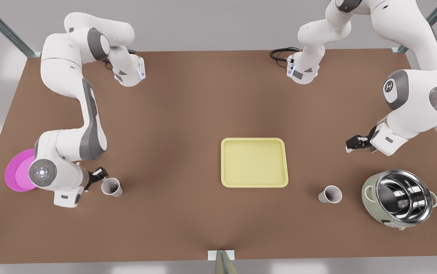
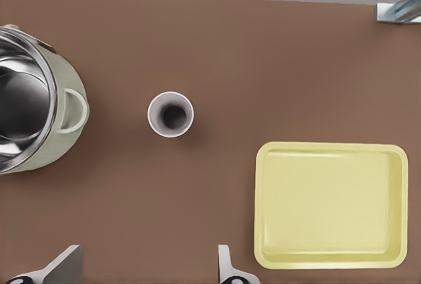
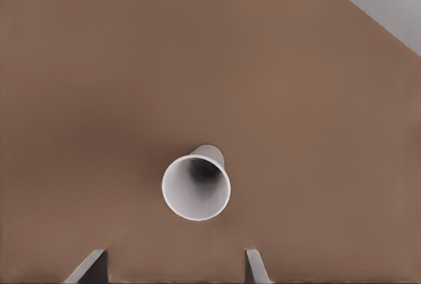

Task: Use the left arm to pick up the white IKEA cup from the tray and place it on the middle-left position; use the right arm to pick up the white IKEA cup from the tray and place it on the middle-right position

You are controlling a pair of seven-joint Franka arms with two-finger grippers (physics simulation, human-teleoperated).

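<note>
The pale yellow tray lies in the middle of the table with nothing in it. One white cup stands upright on the brown tabletop between the tray and a pot. My left gripper hovers open at the front view's right, well apart from that cup. A second white cup stands on the table at the front view's left. My right gripper is open just beside it, and the cup is not between the fingers.
A pale green pot with a steel inner bowl sits near the cup at the front view's right. A magenta bowl lies at the table's left edge, partly behind the right arm. Bare tabletop surrounds the tray.
</note>
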